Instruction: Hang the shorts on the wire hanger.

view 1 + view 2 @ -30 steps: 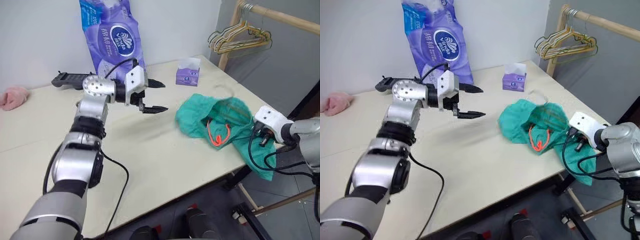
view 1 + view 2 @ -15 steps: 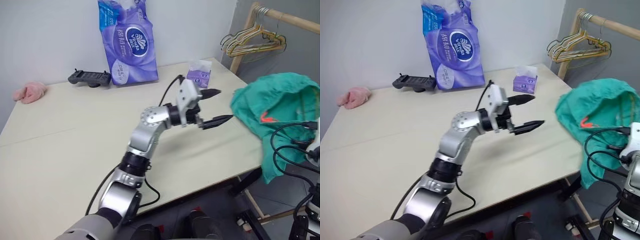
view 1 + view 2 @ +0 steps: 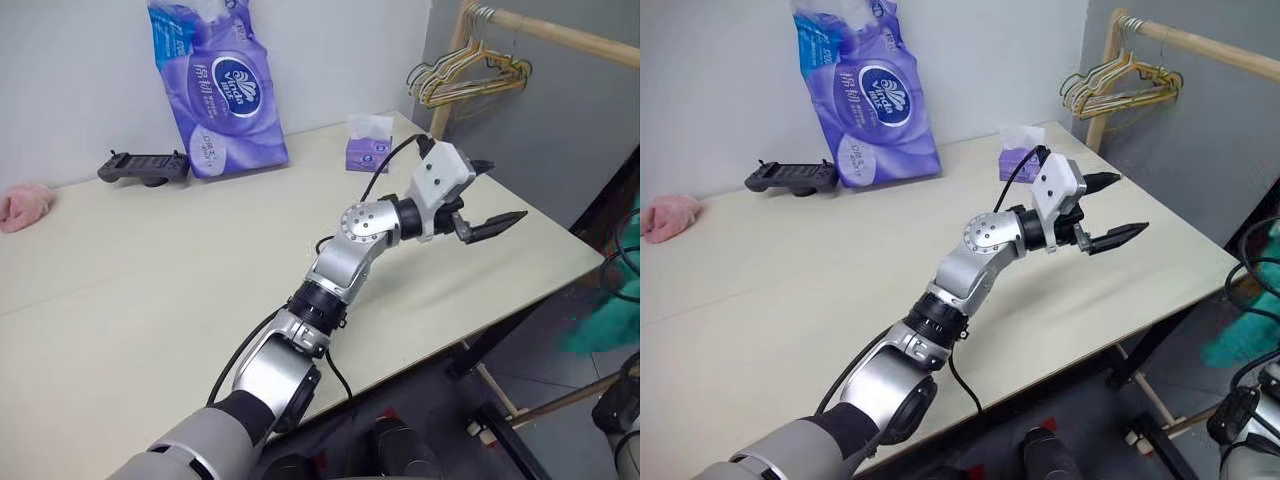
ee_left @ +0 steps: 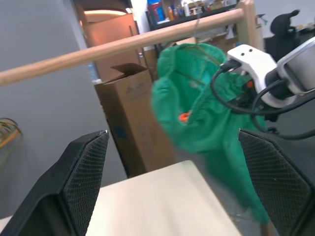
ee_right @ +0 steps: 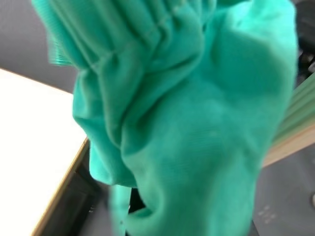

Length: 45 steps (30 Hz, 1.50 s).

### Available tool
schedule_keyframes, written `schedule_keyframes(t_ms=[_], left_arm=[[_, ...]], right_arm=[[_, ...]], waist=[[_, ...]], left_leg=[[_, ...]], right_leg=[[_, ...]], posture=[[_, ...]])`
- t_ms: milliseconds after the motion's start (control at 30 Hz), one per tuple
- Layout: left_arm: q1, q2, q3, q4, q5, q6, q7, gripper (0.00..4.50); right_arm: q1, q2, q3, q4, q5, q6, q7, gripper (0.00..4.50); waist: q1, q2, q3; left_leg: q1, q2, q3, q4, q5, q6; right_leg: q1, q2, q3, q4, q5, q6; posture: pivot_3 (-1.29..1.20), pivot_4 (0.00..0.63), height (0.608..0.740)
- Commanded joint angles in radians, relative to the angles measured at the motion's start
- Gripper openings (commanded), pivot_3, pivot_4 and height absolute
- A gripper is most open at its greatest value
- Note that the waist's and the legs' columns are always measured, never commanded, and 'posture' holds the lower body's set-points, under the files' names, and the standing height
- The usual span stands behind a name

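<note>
The teal-green shorts hang in the air past the table's right edge, bunched, with a spot of orange drawstring showing. My right gripper is shut on them, its fingers buried in the fabric, and the shorts crowd its wrist view. A thin dark wire that looks like the wire hanger sticks up from the waistband. In the head views the shorts are a teal blur at the right border. My left gripper hovers open and empty over the table's right side, pointing at the shorts.
A wooden rail with a bunch of pale hangers stands at the back right. On the table are a purple tissue pack, a small tissue box, a black controller and a pink cloth. A cardboard box stands beyond.
The right gripper lifted the shorts off the table and carried them out past its right edge. The open left gripper swung right across the table toward them. The camera also shifted.
</note>
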Motion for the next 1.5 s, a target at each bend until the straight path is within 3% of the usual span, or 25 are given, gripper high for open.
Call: schedule_keyframes(t_ms=[33, 233, 500, 633, 767, 933, 1167, 1400, 1500], left_arm=[[-0.097, -0.131, 0.004, 0.044, 0.0, -0.059, 0.031, 4.48], [-0.129, -0.135, 0.001, 0.08, -0.01, -0.093, 0.032, 4.48], [-0.114, -0.116, -0.007, 0.072, -0.008, -0.094, 0.022, 4.48], [-0.116, -0.113, -0.006, 0.074, -0.008, -0.095, 0.022, 4.5], [-0.119, -0.11, -0.003, 0.076, -0.008, -0.096, 0.023, 4.5], [-0.115, -0.103, -0.001, 0.073, -0.009, -0.095, 0.022, 4.5], [-0.114, -0.062, 0.022, 0.079, -0.006, -0.091, 0.033, 4.5], [0.003, 0.093, 0.073, 0.001, 0.027, -0.007, 0.08, 4.5], [0.105, 0.178, 0.076, -0.093, 0.035, 0.049, 0.07, 4.5]], right_arm=[[-0.074, -0.08, -0.034, 0.114, 0.044, -0.084, -0.034, 0.0], [-0.152, -0.175, -0.092, 0.372, 0.116, -0.152, -0.1, 0.0], [-0.171, -0.153, -0.122, 0.412, 0.193, -0.091, -0.164, 0.0], [-0.139, -0.151, -0.098, 0.378, 0.206, -0.09, -0.179, 1.17], [-0.092, -0.123, -0.053, 0.244, 0.195, -0.05, -0.201, 2.63], [-0.027, 0.029, -0.043, -0.106, 0.167, 0.125, -0.248, 4.43], [-0.024, 0.228, -0.02, -0.461, 0.112, 0.315, -0.279, 4.49], [-0.045, 0.67, 0.095, -0.783, 0.003, 0.317, -0.35, 4.49], [-0.117, 0.771, 0.129, -0.809, -0.067, 0.317, -0.37, 4.49]], waist=[[-0.003, 0.001, 0.001], [-0.018, 0.001, 0.002], [-0.035, 0.001, 0.002], [-0.034, 0.001, 0.002], [-0.034, 0.001, 0.002], [-0.036, 0.001, 0.002], [-0.03, 0.002, 0.002], [-0.048, 0.006, 0.0], [-0.057, 0.01, -0.001]], left_leg=[[0.0, 0.0, 0.001, 0.0, -0.001, 0.001], [0.002, 0.0, 0.006, -0.002, -0.002, 0.003], [0.004, 0.0, 0.013, -0.002, -0.004, 0.007], [0.004, 0.0, 0.014, -0.002, -0.005, 0.008], [0.004, 0.0, 0.015, -0.002, -0.005, 0.008], [0.004, 0.001, 0.015, -0.002, -0.005, 0.008], [0.003, 0.001, 0.015, -0.002, -0.005, 0.008], [0.004, 0.002, 0.014, -0.002, -0.005, 0.007], [0.007, 0.002, 0.013, -0.003, -0.005, 0.006]], right_leg=[[0.0, 0.002, 0.001, 0.0, -0.002, 0.004], [0.0, 0.003, 0.007, -0.001, -0.004, 0.007], [0.0, 0.003, 0.014, -0.002, -0.005, 0.012], [0.0, 0.003, 0.014, -0.002, -0.004, 0.013], [-0.001, 0.003, 0.015, -0.002, -0.005, 0.013], [-0.001, 0.003, 0.016, -0.001, -0.005, 0.014], [-0.003, 0.0, 0.016, -0.001, -0.004, 0.014], [-0.004, 0.001, 0.015, 0.001, -0.004, 0.014], [-0.006, 0.001, 0.015, 0.003, -0.004, 0.013]], posture=[[-0.3, 0.116, 0.74], [-0.3, 0.113, 0.74], [-0.28, 0.108, 0.74], [-0.28, 0.103, 0.74], [-0.28, 0.102, 0.74], [-0.29, 0.099, 0.74], [-0.29, 0.107, 0.74], [-0.27, 0.119, 0.74], [-0.26, 0.117, 0.74]])
